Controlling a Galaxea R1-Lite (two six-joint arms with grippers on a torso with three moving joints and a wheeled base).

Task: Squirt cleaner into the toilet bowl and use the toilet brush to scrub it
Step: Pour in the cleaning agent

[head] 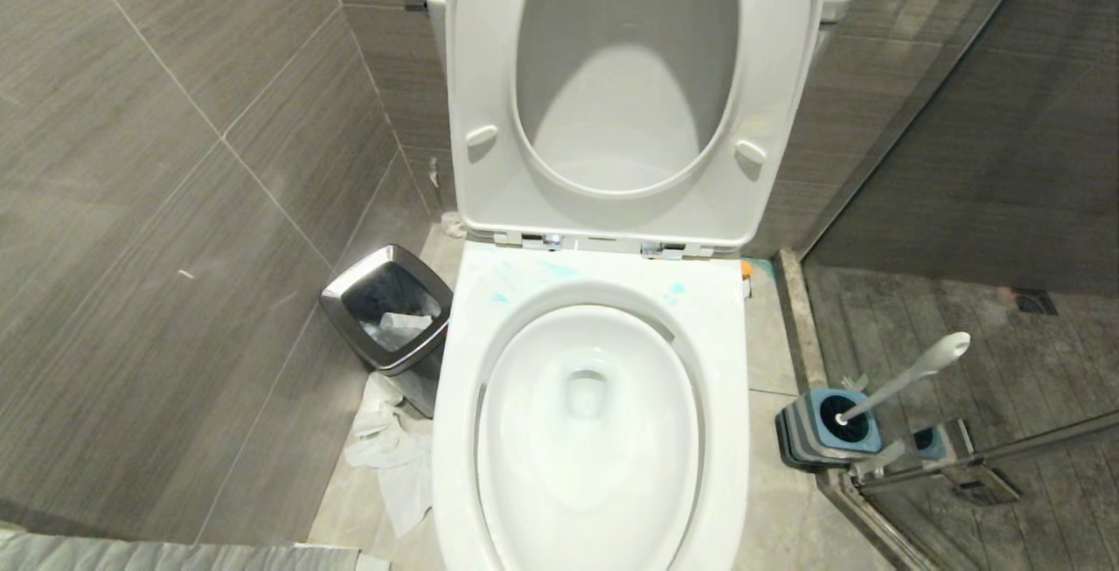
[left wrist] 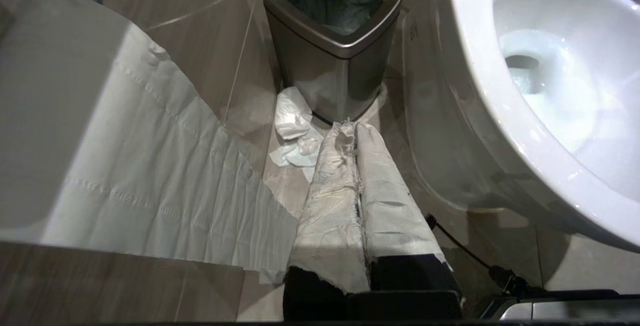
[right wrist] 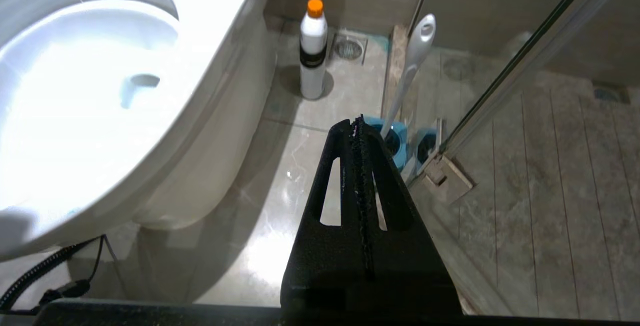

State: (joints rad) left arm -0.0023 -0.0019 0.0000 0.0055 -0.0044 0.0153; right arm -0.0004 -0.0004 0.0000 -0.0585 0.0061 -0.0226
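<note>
flanking the toilet bowl [head: 603, 466], both pincers [left wrist: 350, 131] [right wrist: 359, 124] closed, empty

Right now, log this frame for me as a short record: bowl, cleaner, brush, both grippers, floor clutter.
toilet bowl: seat and lid raised, turquoise smears on the rim behind the basin
cleaner: upright on the floor beside the bowl, orange cap on
toilet brush: standing tilted in its blue holder, by the glass door frame
left gripper: shut, empty, paper-wrapped fingers, low beside the bowl, pointing at the bin
right gripper: shut, empty, low, aimed toward the holder
bin: chrome-rimmed, on the bowl's left
tissue: crumpled on the floor before the bin
</note>
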